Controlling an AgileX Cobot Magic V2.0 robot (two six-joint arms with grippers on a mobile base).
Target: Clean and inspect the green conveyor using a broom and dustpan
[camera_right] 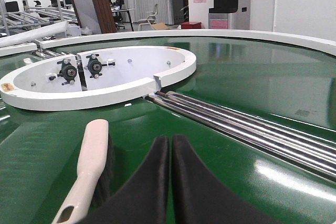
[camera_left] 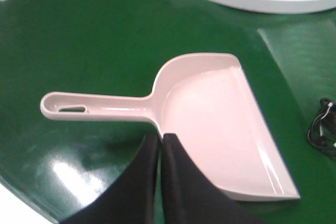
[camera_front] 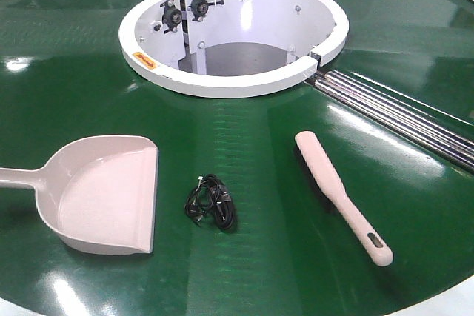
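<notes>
Dustpan [camera_front: 104, 194] left, broom [camera_front: 341, 194] right, black cord tangle [camera_front: 211, 201] between, all on the green conveyor [camera_front: 259, 146]. Left wrist: left gripper [camera_left: 160, 137] pressed together, empty, by the dustpan's handle. Right wrist: right gripper [camera_right: 170, 139] likewise, beside the broom. Pickup not begun; fingers must spread first.

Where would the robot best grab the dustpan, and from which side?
Probably by the handle, coming down from above with the left gripper, which hovers beside it. The dustpan lies flat on the conveyor, open side up. Its handle is long, straight and narrow enough to pinch across, while the rest is too broad.
</notes>
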